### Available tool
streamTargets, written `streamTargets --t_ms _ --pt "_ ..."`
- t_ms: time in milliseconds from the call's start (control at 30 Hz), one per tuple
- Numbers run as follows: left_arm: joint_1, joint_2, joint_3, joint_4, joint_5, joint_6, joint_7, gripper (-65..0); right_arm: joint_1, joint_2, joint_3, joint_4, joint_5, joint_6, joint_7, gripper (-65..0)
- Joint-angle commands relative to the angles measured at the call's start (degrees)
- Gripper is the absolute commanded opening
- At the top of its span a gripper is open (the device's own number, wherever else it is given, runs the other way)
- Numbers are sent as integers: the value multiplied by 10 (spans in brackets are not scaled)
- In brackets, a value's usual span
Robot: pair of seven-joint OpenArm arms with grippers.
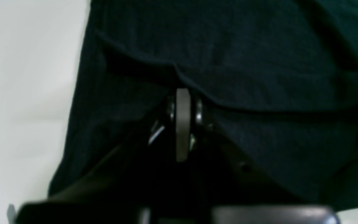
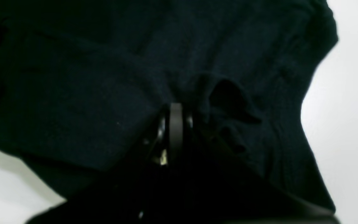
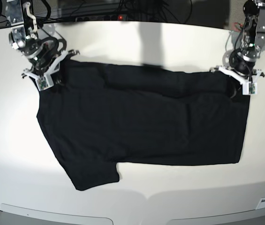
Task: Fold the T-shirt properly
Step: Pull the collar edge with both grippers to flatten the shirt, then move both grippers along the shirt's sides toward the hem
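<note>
T-shirt (image 3: 141,122) lies spread on the white surface (image 3: 179,47), plain black side up; no print visible. Long axis runs between the two claws, one short sleeve sticking out at the near edge, well away from both.

Left claw (image 3: 239,83): at the far corner of the cloth on its side. Left wrist view shows the fingers (image 1: 182,124) pressed together with a hem edge of the T-shirt (image 1: 259,62) running directly ahead of the tips; cloth fills the view ahead of and beside the claw, bare surface (image 1: 26,93) to one side. Clamped on the fabric edge.

Right claw (image 3: 48,75): at the opposite far corner, at the bottom hem end of the body. Right wrist view shows the fingers (image 2: 176,130) together, a small puckered fold of T-shirt (image 2: 73,93) just beside the tips, bare surface (image 2: 346,124) beyond the cloth edge. Clamped on the fabric.

Both gripped corners look slightly raised and wrinkled; the cloth between them is held up off the surface along the far edge, with a few creases there.
</note>
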Motion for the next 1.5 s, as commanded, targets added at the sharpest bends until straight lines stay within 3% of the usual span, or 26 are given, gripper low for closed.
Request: streamTargets --t_ms 0,167,400,567,967,1333,1467 --pt "42 -2 7 -7 17 4 111 -650 -23 6 9 11 -6 6 -14 -650" --pt "112 -7 -4 50 17 4 91 -650 -98 6 52 56 -4 5 -4 -650" --pt "183 -7 -76 129 16 4 99 -650 -144 6 97 63 -4 6 8 -650" --pt "215 -7 -108 180 16 -26 103 -650 -156 5 99 66 -4 6 29 -650" --pt "209 -7 -115 271 31 -25 116 -650 -182 5 134 141 -4 5 27 -650" --pt "192 -7 -257 359 30 -26 134 -650 -169 5 229 196 57 2 26 -650" --pt "140 -7 -262 353 26 -26 134 -650 -128 5 225 196 79 2 -17 -650"
